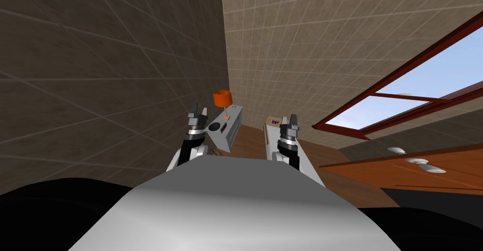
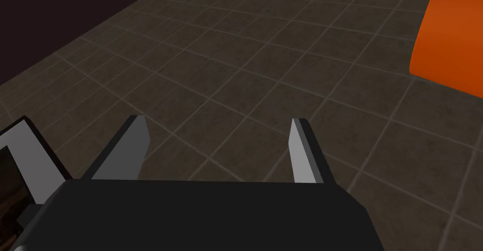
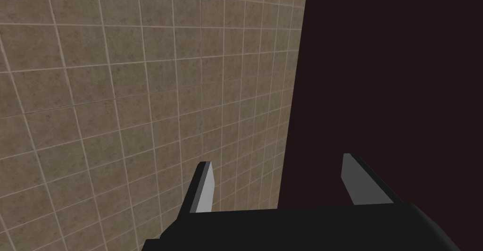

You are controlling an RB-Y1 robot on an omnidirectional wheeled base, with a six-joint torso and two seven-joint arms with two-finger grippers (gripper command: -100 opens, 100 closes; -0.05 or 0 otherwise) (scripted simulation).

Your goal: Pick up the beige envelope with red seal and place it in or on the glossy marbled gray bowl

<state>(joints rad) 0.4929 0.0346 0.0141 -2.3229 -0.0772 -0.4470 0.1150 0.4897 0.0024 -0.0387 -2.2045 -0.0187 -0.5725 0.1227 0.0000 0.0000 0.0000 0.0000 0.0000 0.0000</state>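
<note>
Two spread tools, left tool (image 1: 199, 109) beside orange lamp (image 1: 221, 98), right tool (image 1: 289, 119)

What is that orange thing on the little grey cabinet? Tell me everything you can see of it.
It looks like a table lamp: a smooth orange drum shade on a thin stem with a small pale base. It stands on top of the grey cabinet, about midway along it, near the corner of the tiled walls. The open left gripper hangs close beside the shade, not touching it.

Orange lamp (image 1: 221, 98) on grey cabinet (image 1: 234, 130) just ahead of left end effector (image 1: 199, 109)
</note>
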